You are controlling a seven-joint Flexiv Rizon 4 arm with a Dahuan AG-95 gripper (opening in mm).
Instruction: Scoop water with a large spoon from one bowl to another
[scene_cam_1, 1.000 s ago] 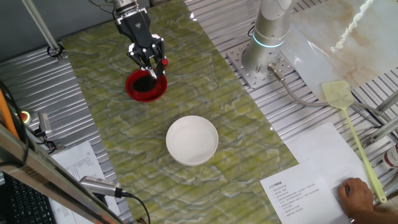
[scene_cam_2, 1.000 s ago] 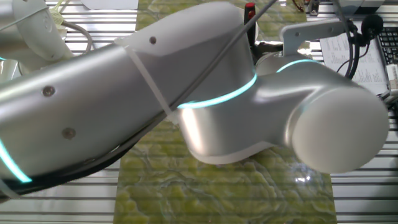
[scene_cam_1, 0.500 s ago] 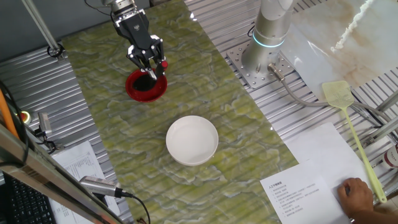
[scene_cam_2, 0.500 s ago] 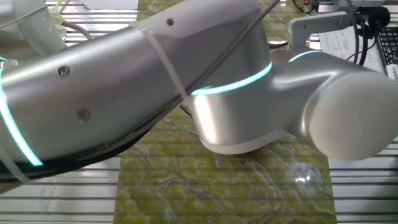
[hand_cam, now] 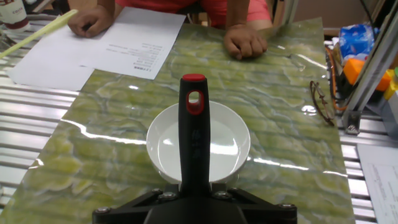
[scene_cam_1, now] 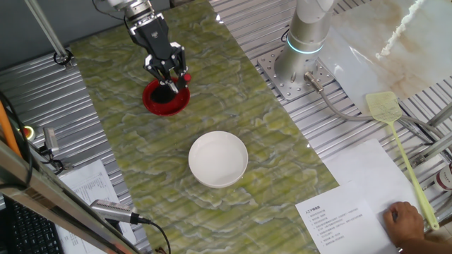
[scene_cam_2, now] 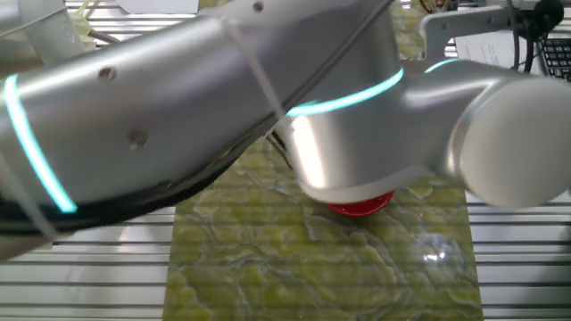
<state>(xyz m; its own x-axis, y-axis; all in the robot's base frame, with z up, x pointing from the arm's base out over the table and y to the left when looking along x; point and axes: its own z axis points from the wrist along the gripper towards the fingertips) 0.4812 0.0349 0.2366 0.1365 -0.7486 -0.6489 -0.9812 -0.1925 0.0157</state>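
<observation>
My gripper (scene_cam_1: 169,73) is shut on the thin black handle of the large spoon (scene_cam_1: 171,83), and the handle's red tip (scene_cam_1: 187,70) pokes out beside the fingers. The spoon's dark head dips into a red bowl (scene_cam_1: 151,105) at the far left of the green mat. A white bowl (scene_cam_1: 218,159) stands apart, nearer the mat's middle. In the hand view the handle (hand_cam: 194,134) rises from my gripper (hand_cam: 194,191) in front of the white bowl (hand_cam: 163,146). I cannot make out the water in either bowl. The arm hides most of the red bowl (scene_cam_2: 361,207) in the other fixed view.
A yellow-green fly swatter (scene_cam_1: 395,130) lies on the metal table at the right. Printed sheets (scene_cam_1: 339,212) lie at the front right with a person's hand (scene_cam_1: 406,217) on them. The arm's base (scene_cam_1: 305,42) stands to the right of the mat. A person's hands (hand_cam: 245,43) rest at the mat's front edge.
The gripper with the spoon has stayed almost in place over the red bowl. In the other fixed view the arm has moved, and the red bowl's edge now shows beneath it.
</observation>
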